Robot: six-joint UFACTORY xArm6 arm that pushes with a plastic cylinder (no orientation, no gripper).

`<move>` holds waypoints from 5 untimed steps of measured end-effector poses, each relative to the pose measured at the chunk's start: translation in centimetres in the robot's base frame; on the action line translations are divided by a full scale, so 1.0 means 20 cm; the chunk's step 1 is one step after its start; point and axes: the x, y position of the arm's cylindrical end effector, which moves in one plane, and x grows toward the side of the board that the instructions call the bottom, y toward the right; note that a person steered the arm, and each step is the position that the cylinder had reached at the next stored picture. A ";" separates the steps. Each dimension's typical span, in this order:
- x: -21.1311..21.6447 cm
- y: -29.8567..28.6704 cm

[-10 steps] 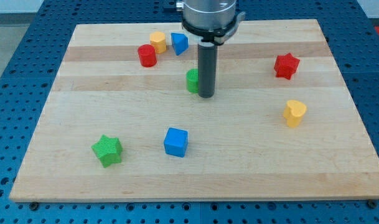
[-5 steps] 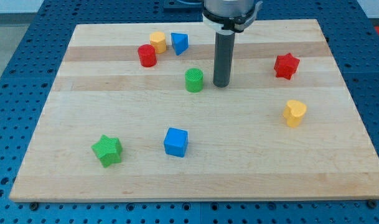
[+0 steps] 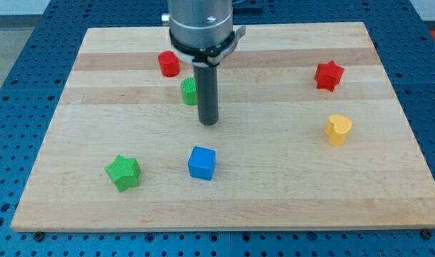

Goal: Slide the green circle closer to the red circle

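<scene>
The green circle (image 3: 189, 91) stands on the wooden board (image 3: 274, 178), a short way below and to the right of the red circle (image 3: 168, 63) near the view's top. My tip (image 3: 208, 122) rests on the board just right of and below the green circle, and the rod hides that block's right edge. A small gap separates the green circle from the red circle.
A red star (image 3: 329, 75) is at the view's right, a yellow heart (image 3: 338, 130) below it. A blue cube (image 3: 202, 163) and a green star (image 3: 123, 172) lie toward the view's bottom. The arm's body hides the blocks behind it at the top.
The green circle has slid left and slightly up, closer to the red circle. My tip moved from its right side to the left and down. The arm now covers the yellow and blue blocks at the top.
</scene>
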 end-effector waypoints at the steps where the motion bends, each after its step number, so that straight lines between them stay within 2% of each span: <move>1: 0.00 0.00; 3: -0.24 -0.12; 5: -0.25 -0.12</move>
